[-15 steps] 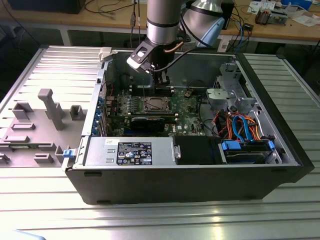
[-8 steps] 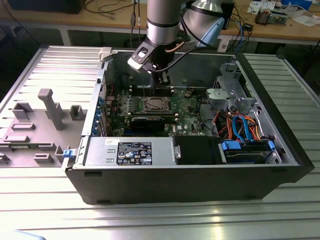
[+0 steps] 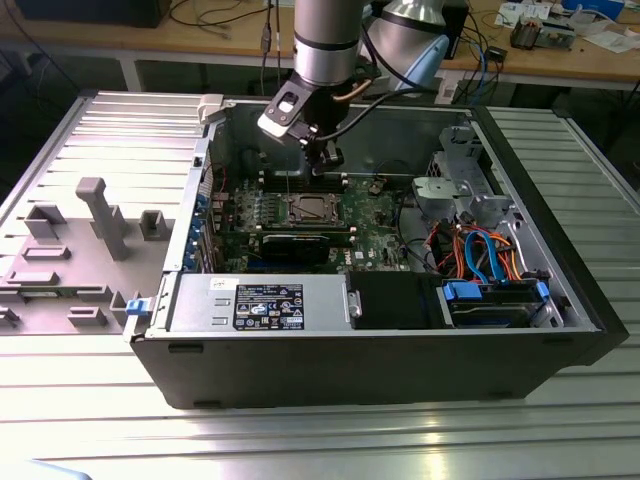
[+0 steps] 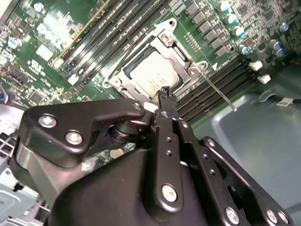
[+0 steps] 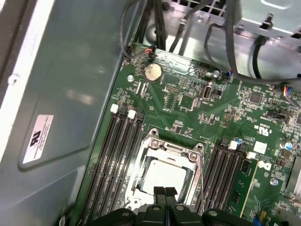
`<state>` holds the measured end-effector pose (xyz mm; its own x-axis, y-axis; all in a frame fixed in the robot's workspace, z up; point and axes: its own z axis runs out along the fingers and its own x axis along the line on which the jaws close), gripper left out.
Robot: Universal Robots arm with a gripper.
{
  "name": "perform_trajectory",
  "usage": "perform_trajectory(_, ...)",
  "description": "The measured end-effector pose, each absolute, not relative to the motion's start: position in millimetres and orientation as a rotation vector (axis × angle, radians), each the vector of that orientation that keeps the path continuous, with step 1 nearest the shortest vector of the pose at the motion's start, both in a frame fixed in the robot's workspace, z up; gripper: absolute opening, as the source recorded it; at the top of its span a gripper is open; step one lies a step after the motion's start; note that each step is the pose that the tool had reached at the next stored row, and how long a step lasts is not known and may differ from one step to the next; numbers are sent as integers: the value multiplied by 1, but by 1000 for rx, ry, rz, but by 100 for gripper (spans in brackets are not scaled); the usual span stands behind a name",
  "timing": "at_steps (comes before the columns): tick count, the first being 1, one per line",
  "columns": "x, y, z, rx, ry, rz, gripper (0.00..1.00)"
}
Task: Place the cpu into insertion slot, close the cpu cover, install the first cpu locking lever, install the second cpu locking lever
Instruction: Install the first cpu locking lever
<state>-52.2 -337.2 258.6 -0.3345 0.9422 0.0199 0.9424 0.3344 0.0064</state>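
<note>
A ribbed grey metal surface (image 3: 320, 440) spreads across the foreground of the exterior view, its grooves running from side to side, with soft bright glare (image 3: 440, 432) on the near slats. On it, at the exterior view's left, lies a grey moulded fixture (image 3: 70, 262) with upright blocks. Behind runs a wooden bench (image 3: 200, 42) on a white leg (image 3: 128, 72), strewn with cables (image 3: 215, 14). At the exterior view's right it carries small clutter (image 3: 545, 30). The space under the bench is dark.

Silver arm (image 3: 325, 40), black screw-studded tool (image 4: 164, 94), black cables (image 3: 388, 93)
</note>
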Motion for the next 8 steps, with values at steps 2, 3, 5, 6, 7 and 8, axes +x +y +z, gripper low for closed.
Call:
perform_trajectory(2,-52,-337,259,-1744,-2598,-25,11)
perform_trajectory(3,-52,-337,259,-1726,-2609,-25,11)
perform_trajectory(5,-52,-337,259,-1675,-2642,-25,11)
perform_trajectory(6,-52,-337,259,-1657,-2653,-25,11)
perform_trajectory(7,-52,-337,259,-1636,-2666,-25,11)
perform_trajectory(8,-52,-337,259,-1611,-2681,-24,11)
